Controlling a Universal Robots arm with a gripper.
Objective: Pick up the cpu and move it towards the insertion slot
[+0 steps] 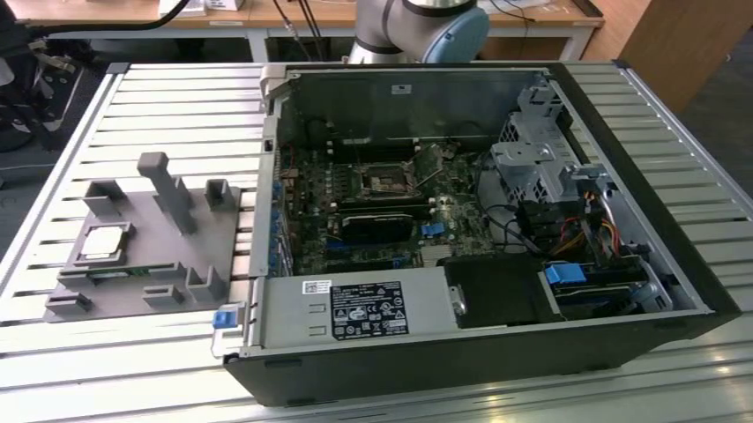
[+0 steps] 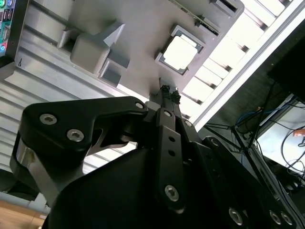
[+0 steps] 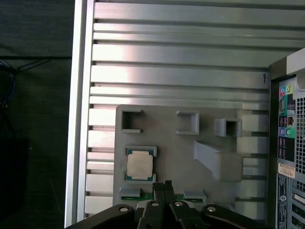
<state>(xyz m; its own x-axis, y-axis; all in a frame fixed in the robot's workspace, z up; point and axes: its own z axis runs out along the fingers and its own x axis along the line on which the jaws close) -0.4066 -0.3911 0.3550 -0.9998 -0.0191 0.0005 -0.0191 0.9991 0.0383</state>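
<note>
Sitting in a square pocket of the grey fixture (image 1: 176, 269), the cpu (image 1: 104, 241) is over by the desk's (image 1: 153, 97) edge on the exterior view's left, silvery top up. In both wrist views the fingers (image 3: 160, 188) are pressed together with nothing between them, hanging above the fixture near the cpu, clear of it. The insertion slot (image 1: 386, 181) is inside the open pc case (image 1: 659, 229), well apart from the chip

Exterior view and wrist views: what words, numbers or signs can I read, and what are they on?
Black-and-white label on the grey metal box: print too small to read.
Small white sticker beside it: unreadable.
White sticker on the case's inner wall: unreadable.
Coloured strip on the computer's rear panel, first wrist view: blurred.
</note>
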